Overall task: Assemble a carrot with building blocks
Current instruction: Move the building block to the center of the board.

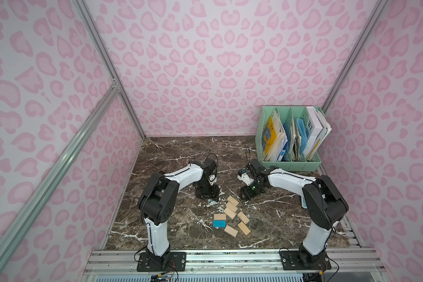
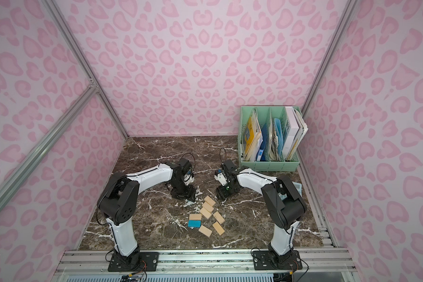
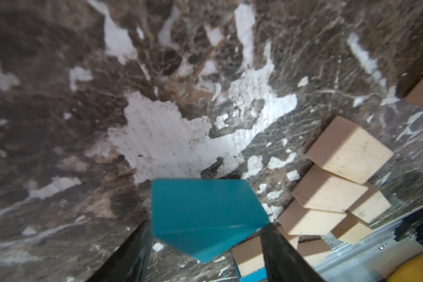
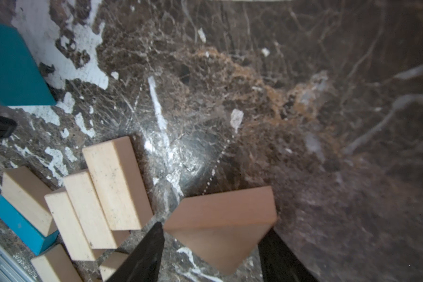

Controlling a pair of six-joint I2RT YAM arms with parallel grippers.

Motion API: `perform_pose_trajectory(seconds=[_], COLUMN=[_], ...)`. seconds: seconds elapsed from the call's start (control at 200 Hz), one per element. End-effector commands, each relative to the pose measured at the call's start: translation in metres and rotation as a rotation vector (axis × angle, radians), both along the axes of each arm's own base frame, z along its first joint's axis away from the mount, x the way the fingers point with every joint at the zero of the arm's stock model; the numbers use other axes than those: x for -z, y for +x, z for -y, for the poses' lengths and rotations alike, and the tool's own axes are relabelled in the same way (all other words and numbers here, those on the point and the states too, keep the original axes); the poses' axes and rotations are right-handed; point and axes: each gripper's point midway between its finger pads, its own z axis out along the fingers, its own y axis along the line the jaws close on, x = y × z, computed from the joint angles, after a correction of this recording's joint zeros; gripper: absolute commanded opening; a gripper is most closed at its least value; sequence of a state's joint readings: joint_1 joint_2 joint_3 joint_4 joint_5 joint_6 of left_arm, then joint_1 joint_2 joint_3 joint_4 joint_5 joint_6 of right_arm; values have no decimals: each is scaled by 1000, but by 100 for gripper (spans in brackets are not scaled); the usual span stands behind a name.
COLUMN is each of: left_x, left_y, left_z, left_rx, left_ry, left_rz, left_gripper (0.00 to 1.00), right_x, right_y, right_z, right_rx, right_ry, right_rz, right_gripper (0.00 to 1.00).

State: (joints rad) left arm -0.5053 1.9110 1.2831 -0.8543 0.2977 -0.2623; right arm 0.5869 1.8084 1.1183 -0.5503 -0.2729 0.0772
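Note:
In the left wrist view my left gripper [image 3: 205, 225] has both fingers against the sides of a blue triangle [image 3: 203, 210], low over the marble. In a top view only a sliver of that triangle [image 1: 214, 200] shows under the left gripper [image 1: 209, 196]. My right gripper [image 4: 213, 228] is closing on a light-wood triangle [image 4: 220, 219], which the right gripper [image 1: 245, 195] hides in both top views. Between the two arms lie the loose building blocks: three tan rectangles side by side [image 1: 230, 207], three more tan ones [image 1: 243, 217], and a tan rectangle against a blue rectangle [image 1: 218, 223].
A mint file organiser [image 1: 291, 139] full of papers stands at the back right. A light-blue calculator [image 2: 297, 188] lies behind the right arm's elbow. Pink patterned walls close in the marble table [image 1: 181, 156] on three sides, and a metal rail [image 1: 230, 258] runs along the front.

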Motion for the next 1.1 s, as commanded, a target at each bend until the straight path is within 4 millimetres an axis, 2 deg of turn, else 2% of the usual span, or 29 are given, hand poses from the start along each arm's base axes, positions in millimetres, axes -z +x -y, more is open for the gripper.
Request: perform_pose_trajectory(seconds=[0.0, 0.185, 0.27, 0.536, 0.811, 1.097], left_x=[2, 3, 4, 10, 8, 7], left_y=[3, 10, 9, -2, 1, -6], left_z=[-2, 1, 2, -4, -4, -4], left_rx=[15, 33, 45, 79, 98, 78], left_ry=[22, 29, 29, 62, 72, 58], left_rz=[4, 10, 2, -15, -15, -21], left_gripper=[72, 67, 59, 59, 56, 42], right_x=[0, 4, 5, 8, 10, 9], right_y=[0, -1, -1, 2, 2, 3], right_z=[2, 3, 4, 5, 6, 6], right_rx=[-2, 2, 7, 13, 13, 20], right_ry=[-17, -24, -26, -38, -49, -46], right_rz=[0, -11, -12, -9, -11, -11], right_gripper=[61, 55, 54, 54, 54, 54])
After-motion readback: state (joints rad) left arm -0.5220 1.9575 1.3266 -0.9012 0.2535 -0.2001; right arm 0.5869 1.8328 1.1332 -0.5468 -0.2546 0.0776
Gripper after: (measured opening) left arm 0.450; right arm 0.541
